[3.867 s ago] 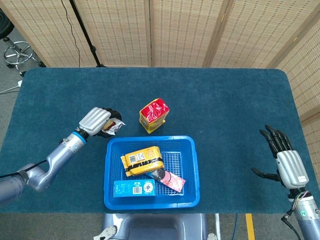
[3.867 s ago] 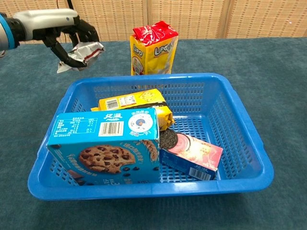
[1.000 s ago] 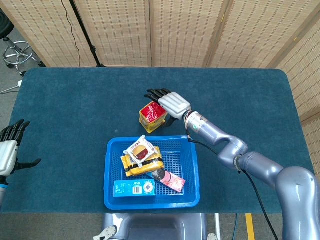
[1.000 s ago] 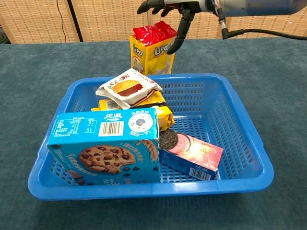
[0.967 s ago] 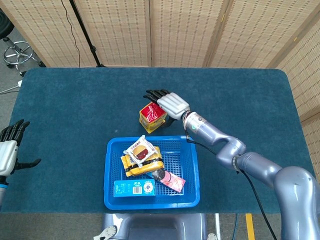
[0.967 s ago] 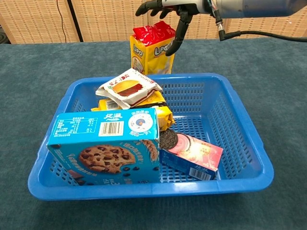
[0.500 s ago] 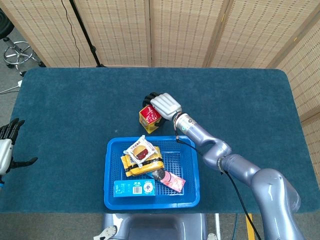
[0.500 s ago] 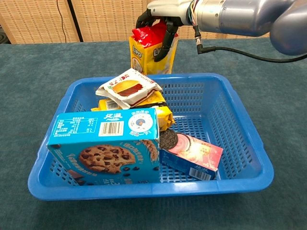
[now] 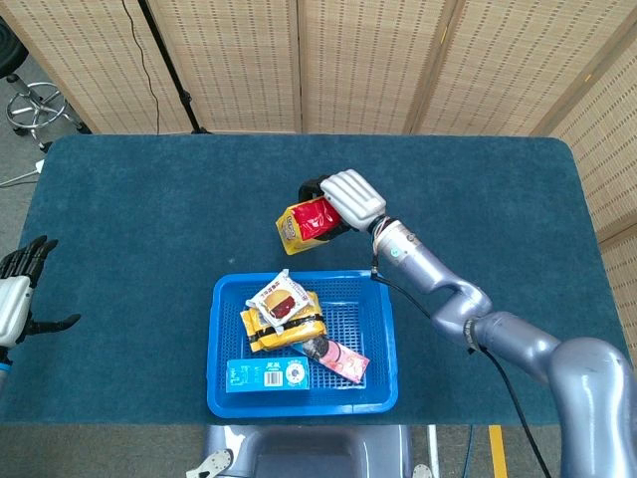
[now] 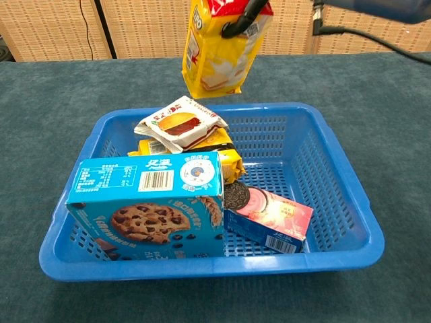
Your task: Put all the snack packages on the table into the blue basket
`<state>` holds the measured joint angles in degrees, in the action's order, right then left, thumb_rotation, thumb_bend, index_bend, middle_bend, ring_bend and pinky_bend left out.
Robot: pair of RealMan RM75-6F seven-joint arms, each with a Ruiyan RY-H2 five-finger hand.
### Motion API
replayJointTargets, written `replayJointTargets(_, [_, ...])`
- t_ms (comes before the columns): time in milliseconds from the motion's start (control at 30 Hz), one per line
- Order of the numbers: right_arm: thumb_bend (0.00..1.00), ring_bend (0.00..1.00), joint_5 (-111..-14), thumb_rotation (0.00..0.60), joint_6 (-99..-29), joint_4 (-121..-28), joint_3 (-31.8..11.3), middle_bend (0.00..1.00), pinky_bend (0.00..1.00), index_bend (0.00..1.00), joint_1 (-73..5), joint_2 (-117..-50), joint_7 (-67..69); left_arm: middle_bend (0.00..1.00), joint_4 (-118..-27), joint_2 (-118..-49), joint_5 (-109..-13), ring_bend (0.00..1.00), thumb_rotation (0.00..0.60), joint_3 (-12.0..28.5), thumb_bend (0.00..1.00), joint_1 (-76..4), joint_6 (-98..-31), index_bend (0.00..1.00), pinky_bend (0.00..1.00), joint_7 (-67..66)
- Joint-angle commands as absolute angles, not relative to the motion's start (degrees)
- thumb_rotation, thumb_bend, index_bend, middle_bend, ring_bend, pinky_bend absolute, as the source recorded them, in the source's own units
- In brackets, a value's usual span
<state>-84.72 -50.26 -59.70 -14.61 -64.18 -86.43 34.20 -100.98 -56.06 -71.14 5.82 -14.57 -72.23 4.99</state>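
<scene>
The right robot hand (image 9: 347, 199) grips the yellow-and-red snack bag (image 9: 308, 222) by its red top, fingers wrapped around it; in the chest view the bag hangs clear of the bench (image 9: 149, 219) — tilted, its lower end just above the far rim of the blue basket (image 9: 388, 329). Inside the basket: a white burger-print packet (image 10: 180, 124) lies on a yellow pack (image 10: 202, 148) at the far side; a blue cookie box (image 10: 151, 204) stands along the near wall; a pink box (image 10: 269, 218) lies beside it to the right. Over at the bench's left edge the left robot hand (image 9: 17, 291) holds nothing, fingers apart — well away from the basket.
</scene>
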Motion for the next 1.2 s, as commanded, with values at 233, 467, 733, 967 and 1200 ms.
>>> replayJointTargets(233, [0.33,0.48,-88.7,0.600,-59.7,-86.8,-15.1,0.58,0.57,0.57,-52.9,-61.6,45.9,0.00,-101.4,-55.4,-73.6,0.00,0.600,5.4,0.01,-13.7,-72.8,0.00,0.00,6.6])
replayJointTargets(467, [0.34,0.49,-99.2,0.600,-63.0,-91.9,-9.7,0.59,0.57,0.57,-49.7,-52.2,51.8,0.00,-101.8,-55.1,-75.0,0.00,0.600,5.1,0.01,-13.3,-73.1,0.00,0.00,7.4])
replayJointTargets(733, [0.34,0.49,-106.3,0.600,-65.6,-98.1,-4.1,0.59,0.57,0.57,-47.0,-47.6,53.5,0.00,-102.2,-54.7,-76.2,0.00,0.600,5.0,0.01,-12.8,-73.6,0.00,0.00,8.3])
replayJointTargets(967, [0.34,0.49,-105.6,0.600,-62.7,-102.0,-3.4,0.59,0.57,0.56,-47.3,-48.2,48.6,0.00,-102.1,-54.6,-76.7,0.00,0.600,4.9,0.01,-12.7,-73.5,0.00,0.00,8.9])
replayJointTargets(1200, [0.35,0.49,-100.6,0.600,-56.3,-103.6,-4.4,0.59,0.57,0.56,-48.9,-53.9,39.2,0.00,-102.0,-54.3,-77.4,0.00,0.600,4.8,0.01,-12.6,-73.5,0.00,0.00,9.6])
